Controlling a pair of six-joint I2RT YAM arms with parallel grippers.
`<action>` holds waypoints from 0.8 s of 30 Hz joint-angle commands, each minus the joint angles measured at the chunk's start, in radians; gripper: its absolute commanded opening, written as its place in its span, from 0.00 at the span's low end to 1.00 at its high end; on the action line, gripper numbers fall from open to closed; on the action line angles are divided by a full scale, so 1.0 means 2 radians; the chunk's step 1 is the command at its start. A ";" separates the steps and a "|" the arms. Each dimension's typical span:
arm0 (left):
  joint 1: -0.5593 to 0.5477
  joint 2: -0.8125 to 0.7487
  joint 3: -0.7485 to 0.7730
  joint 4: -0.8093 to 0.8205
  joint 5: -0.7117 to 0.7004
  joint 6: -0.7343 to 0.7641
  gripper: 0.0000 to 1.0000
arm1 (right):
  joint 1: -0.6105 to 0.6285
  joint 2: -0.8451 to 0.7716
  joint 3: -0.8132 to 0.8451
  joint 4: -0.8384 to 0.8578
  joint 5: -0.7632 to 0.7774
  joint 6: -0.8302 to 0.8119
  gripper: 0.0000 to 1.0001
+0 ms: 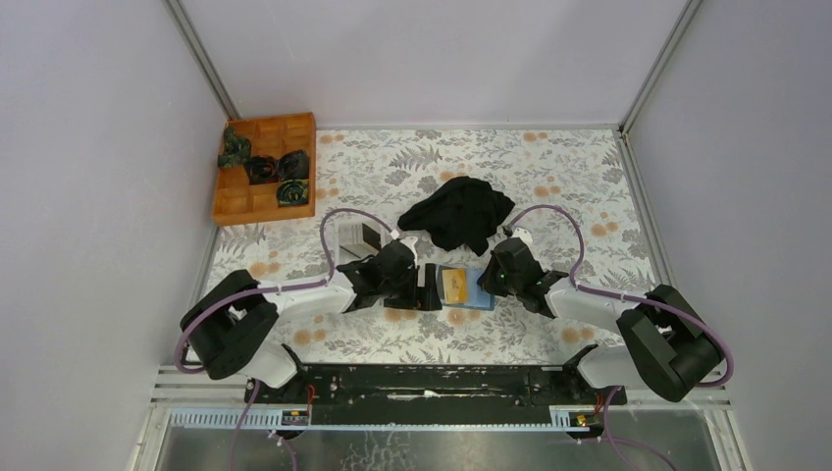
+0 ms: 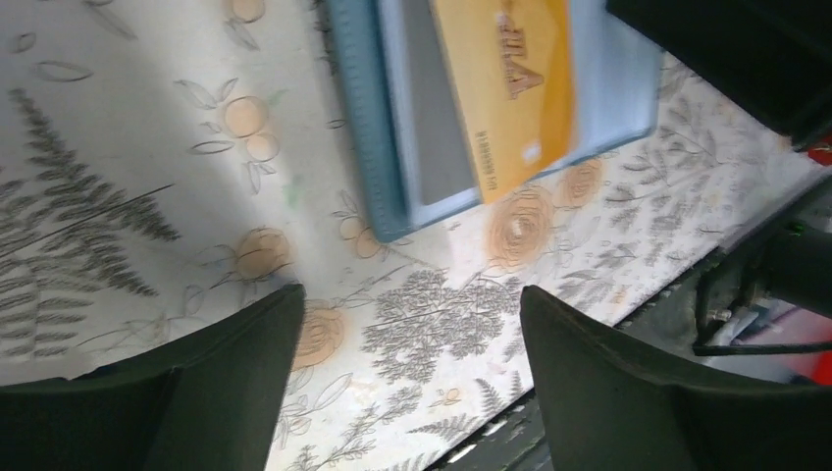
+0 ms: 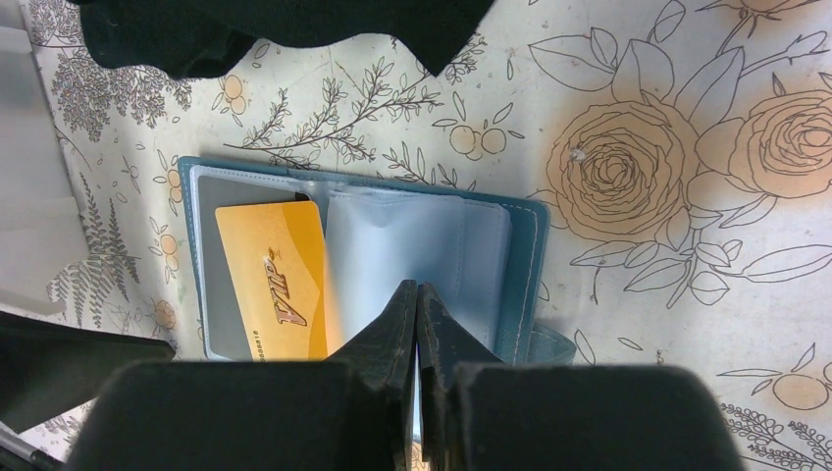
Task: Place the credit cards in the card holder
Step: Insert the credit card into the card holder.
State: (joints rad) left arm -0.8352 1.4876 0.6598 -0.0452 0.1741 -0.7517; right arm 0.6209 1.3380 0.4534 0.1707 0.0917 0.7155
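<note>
Your card holder (image 1: 464,287) lies open and flat on the tabletop, about midway between the left and right edges and nearer the near edge than the far one, with both arms closing in on it from either side. On its left page sits a gold card (image 1: 453,286) lettered "VIP"; the right wrist view shows that gold card (image 3: 275,294) lying over a grey face, and you cannot tell whether this grey is another card or the pocket itself. The right page of the card holder (image 3: 510,255) carries clear plastic sleeves. Your right fingers (image 1: 488,280) are clenched, tip against tip, and the right wrist view shows the right fingers (image 3: 417,294) meeting directly over those sleeves near the holder's middle fold; whether a sleeve is nipped between them cannot be told. Your left fingers (image 1: 427,291) stand released and spread wide just beside the holder's left edge. In the left wrist view the left fingers (image 2: 226,383) frame bare floral tabletop, with the card holder (image 2: 392,128) and gold card (image 2: 510,88) beyond their tips and apart from them. A black cloth (image 1: 459,211) is heaped just beyond the holder toward the far edge. A white tray (image 1: 355,238) sits beyond the left arm, and a wooden box (image 1: 265,169) occupies the far left corner.
</note>
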 commanded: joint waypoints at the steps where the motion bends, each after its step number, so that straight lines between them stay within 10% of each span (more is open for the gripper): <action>1: 0.003 0.005 -0.017 -0.120 -0.064 0.024 0.76 | -0.001 0.004 -0.006 -0.030 0.008 -0.010 0.00; 5: 0.003 -0.011 -0.006 -0.122 -0.081 0.021 0.35 | -0.001 0.004 -0.006 -0.029 0.008 -0.011 0.00; 24: -0.057 -0.005 0.085 -0.112 -0.163 0.029 0.27 | -0.001 0.009 -0.010 -0.021 0.004 -0.008 0.00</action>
State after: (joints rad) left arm -0.9310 1.4597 0.7826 -0.2768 -0.0658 -0.7204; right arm 0.6209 1.3376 0.4534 0.1711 0.0910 0.7128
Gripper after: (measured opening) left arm 0.269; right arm 0.043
